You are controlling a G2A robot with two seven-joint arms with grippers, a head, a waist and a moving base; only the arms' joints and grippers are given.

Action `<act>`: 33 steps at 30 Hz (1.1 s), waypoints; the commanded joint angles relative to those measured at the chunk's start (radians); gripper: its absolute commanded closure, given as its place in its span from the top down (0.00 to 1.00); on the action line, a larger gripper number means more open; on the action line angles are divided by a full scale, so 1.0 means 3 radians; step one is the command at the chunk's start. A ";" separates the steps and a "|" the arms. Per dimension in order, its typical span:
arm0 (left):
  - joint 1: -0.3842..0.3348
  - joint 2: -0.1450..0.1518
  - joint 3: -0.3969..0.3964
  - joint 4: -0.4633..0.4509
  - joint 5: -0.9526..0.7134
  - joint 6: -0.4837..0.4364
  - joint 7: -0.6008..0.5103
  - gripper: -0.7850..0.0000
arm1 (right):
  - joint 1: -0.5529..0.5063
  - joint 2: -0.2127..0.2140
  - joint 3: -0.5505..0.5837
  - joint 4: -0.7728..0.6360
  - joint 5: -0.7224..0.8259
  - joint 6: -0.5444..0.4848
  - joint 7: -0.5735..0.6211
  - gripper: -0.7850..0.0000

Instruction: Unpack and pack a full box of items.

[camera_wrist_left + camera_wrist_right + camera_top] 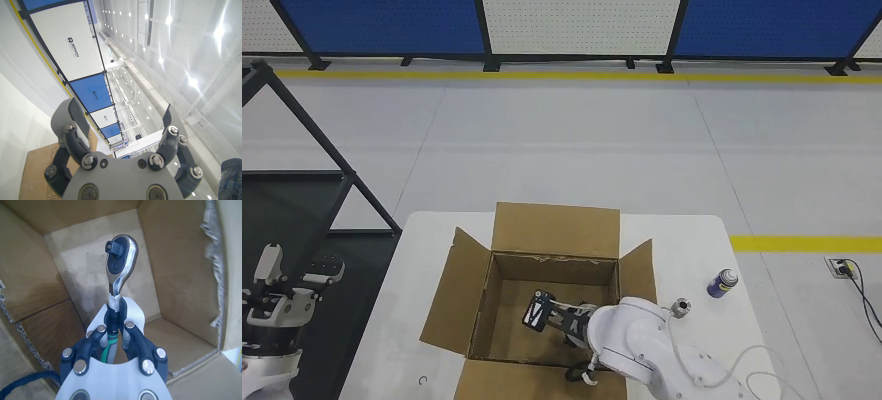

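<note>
An open cardboard box [555,232] stands in the middle of the white table [692,240]. My right gripper [564,322] is down inside it, shut on the dark and green handle of a chrome ratchet wrench [538,311]. In the right wrist view the ratchet wrench [121,255] sticks out past the right gripper [115,306], its head over the bare box floor [90,262]. My left gripper [297,268] is beyond the table's left edge, open and pointing upward. The left wrist view shows the left gripper [121,111] holding nothing, with a corner of the box [43,157] below it.
A small purple bottle [723,282] and a small round metal part [680,306] stand on the table to the right of the box. The box flaps [452,290] splay outward. A black metal frame [312,130] stands to the left of the table.
</note>
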 commanded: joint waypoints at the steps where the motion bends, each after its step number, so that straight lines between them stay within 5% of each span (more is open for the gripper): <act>1: 0.0000 0.0000 0.0000 0.0000 0.0000 0.0000 0.0000 1.00 | 0.0008 -0.0001 -0.0005 0.0007 0.0004 -0.0016 0.0003 0.00; 11: 0.0000 0.0000 0.0000 0.0000 0.0000 0.0000 0.0000 1.00 | 0.0008 -0.0001 -0.0005 0.0007 0.0004 -0.0016 0.0003 0.00; 18: 0.0000 0.0000 0.0000 0.0000 0.0000 0.0000 0.0000 1.00 | -0.0201 0.0027 0.0150 -0.0113 -0.0179 0.0035 -0.0520 0.00; 33: 0.0000 0.0000 0.0000 0.0000 0.0000 0.0000 0.0000 1.00 | -0.1113 0.0216 0.1003 -0.1299 -0.0290 -0.0104 -0.1589 0.00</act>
